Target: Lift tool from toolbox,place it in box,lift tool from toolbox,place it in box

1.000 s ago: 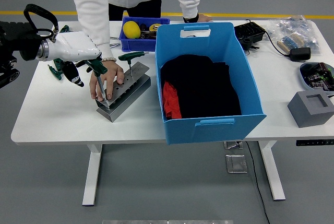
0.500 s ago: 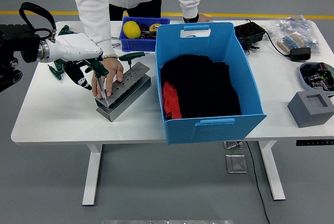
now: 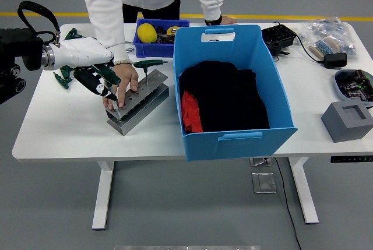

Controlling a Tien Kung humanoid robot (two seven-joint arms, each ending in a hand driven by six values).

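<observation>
Head view shows the left robot hand (image 3: 100,78) is beside the metal tool rack (image 3: 139,101), fingers curled around a green-handled T-wrench (image 3: 112,87). Its tip is near the rack again, so no lift yet. A person's hand (image 3: 123,82) steadies the rack.
</observation>
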